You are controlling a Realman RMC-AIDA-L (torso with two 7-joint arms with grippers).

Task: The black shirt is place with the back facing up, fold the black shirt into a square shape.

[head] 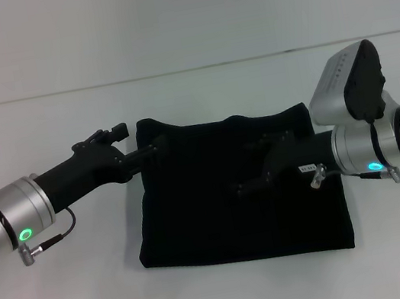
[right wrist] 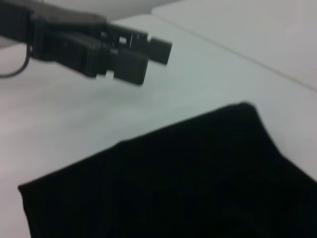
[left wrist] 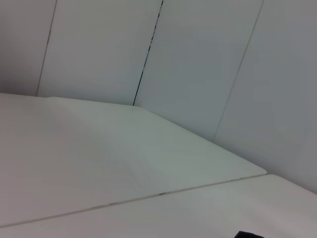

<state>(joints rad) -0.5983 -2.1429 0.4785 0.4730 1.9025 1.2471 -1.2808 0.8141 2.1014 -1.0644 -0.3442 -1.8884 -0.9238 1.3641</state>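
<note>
While black shirt (head: pixel 230 190) lies folded, pincers hover

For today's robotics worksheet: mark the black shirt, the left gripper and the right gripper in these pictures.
black shirt (head: pixel 221 223): head view, on the folded cloth's near half.
left gripper (right wrist: pixel 141 57): right wrist view, by its fingertips above the table.
right gripper (head: pixel 249 185): head view, at its tips over the shirt.

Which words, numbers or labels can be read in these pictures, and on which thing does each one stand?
None can be read.
A small white tag sits on the right arm beside the right gripper: its print is too small to read.
The black shirt is plain, with no print.
The left gripper bears no legible mark.
</note>
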